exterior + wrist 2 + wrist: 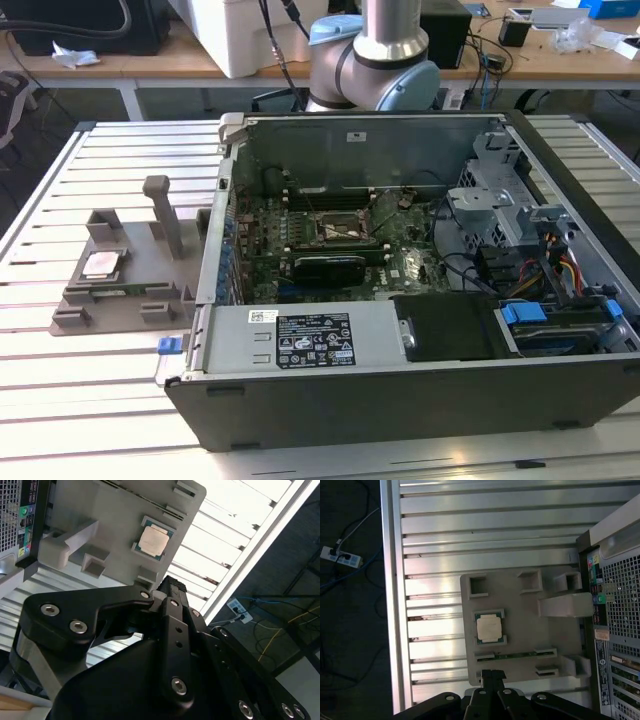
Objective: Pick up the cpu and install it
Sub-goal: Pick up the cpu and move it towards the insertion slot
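Note:
The cpu (103,264) is a small silvery square chip lying flat in a recess of the grey fixture (75,300), at the exterior view's left of the open computer case (420,400). Both wrist views look down on the cpu (488,628) (153,541) from well above. My gripper (492,673) (170,583) hangs over the fixture's edge, clear of the chip, its black fingers pressed together with nothing between them. Inside the case, the motherboard socket (345,231) sits in a metal frame at the middle of the board.
The fixture carries a tall grey post (165,215) and several raised blocks around the chip. The case wall (615,630) stands close beside the fixture. The slatted metal table (90,400) ends near the fixture, with cables and a power strip (337,556) on the floor beyond.

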You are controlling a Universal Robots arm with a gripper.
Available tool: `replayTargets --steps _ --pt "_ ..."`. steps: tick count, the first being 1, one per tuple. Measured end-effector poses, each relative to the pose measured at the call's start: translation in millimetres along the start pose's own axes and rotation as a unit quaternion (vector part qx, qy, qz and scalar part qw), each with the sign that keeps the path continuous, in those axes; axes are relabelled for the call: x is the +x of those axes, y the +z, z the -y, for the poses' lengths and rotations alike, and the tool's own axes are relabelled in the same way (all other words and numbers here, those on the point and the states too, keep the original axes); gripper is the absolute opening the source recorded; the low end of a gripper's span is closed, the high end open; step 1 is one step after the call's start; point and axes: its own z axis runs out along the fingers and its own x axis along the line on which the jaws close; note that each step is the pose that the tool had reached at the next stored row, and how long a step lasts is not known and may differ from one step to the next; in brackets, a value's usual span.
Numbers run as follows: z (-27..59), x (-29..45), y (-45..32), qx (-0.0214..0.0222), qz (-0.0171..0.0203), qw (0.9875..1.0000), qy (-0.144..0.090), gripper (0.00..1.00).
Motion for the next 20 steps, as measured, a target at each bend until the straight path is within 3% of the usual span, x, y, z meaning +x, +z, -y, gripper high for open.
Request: replayTargets --steps 4,6,11,12,13,14,16,18,19,20 --pt "0.0 0.1 0.0 0.0000 0.0000 1.0000 0.000 0.11" --pt "0.0 0.1 0.0 0.0000 0.0000 1.0000 0.000 0.17" --pt "0.0 0.2 0.0 0.0000 0.0000 1.0000 0.000 0.47" --pt "0.0 0.2 0.0 0.0000 0.0000 1.0000 0.000 0.60" --pt "0.0 0.3 0.0 0.0000 0.0000 1.0000 0.000 0.60" --pt "0.0 0.3 0.0 0.0000 0.0000 1.0000 0.000 0.66" --pt "0.0 0.4 0.0 0.0006 0.0001 1.0000 0.000 0.66" --pt "0.0 0.4 0.0 0.0089 0.0007 1.0000 0.000 0.66" --pt "0.0 0.3 0.0 0.0161 0.0012 0.9999 -0.003 0.66" --pt "0.0 0.3 0.0 0.0163 0.0011 0.9999 -0.003 0.66"
